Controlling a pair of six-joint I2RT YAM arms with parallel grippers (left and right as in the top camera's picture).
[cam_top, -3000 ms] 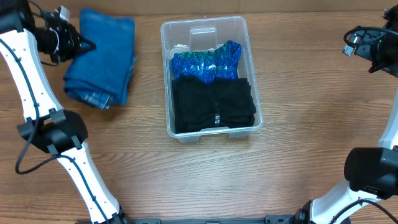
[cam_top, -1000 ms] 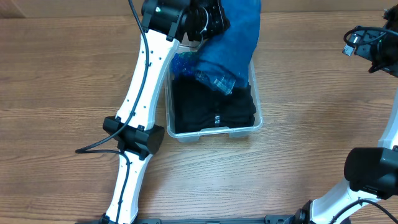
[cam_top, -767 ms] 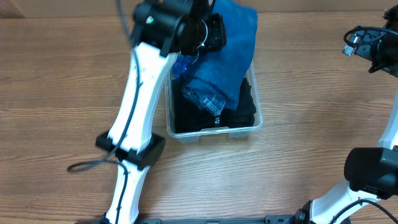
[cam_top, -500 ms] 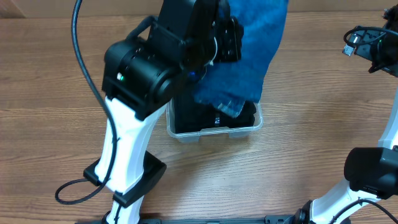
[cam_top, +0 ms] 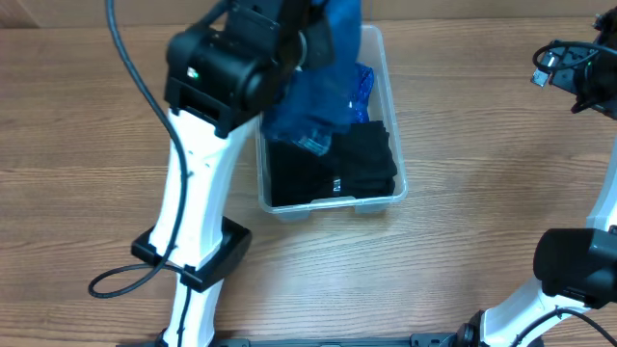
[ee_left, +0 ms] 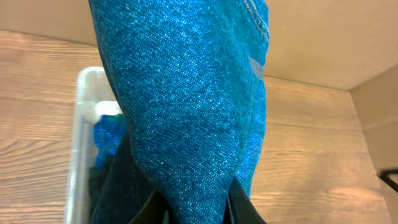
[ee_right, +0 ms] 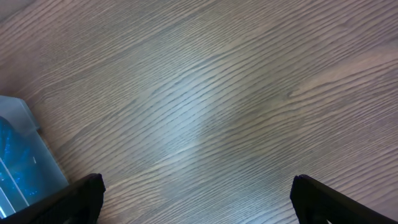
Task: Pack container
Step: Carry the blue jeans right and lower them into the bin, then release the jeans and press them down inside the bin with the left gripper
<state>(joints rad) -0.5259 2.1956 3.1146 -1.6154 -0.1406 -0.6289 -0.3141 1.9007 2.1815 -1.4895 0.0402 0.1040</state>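
Note:
The container [cam_top: 389, 114] is a clear plastic bin at the table's middle, holding a folded black garment [cam_top: 362, 164] and a sparkly blue cloth [cam_top: 361, 89]. Blue denim jeans [cam_top: 310, 104] hang from my left gripper [ee_left: 196, 214], which is shut on them above the bin's back left part. In the left wrist view the jeans [ee_left: 186, 106] fill the middle and hide most of the bin; its rim [ee_left: 77, 143] shows at the left. My right gripper [ee_right: 208, 199] stands wide open over bare wood, far right of the bin, with nothing between its fingers.
The left arm's white link [cam_top: 193, 183] and black joint [cam_top: 193, 253] stretch over the table just left of the bin. The right arm [cam_top: 576, 77] sits at the far right edge. A bin corner [ee_right: 25, 155] shows at the left of the right wrist view.
The left arm has swung the jeans leftward, from over the bin's right side to over its back left part. The right arm has not moved.

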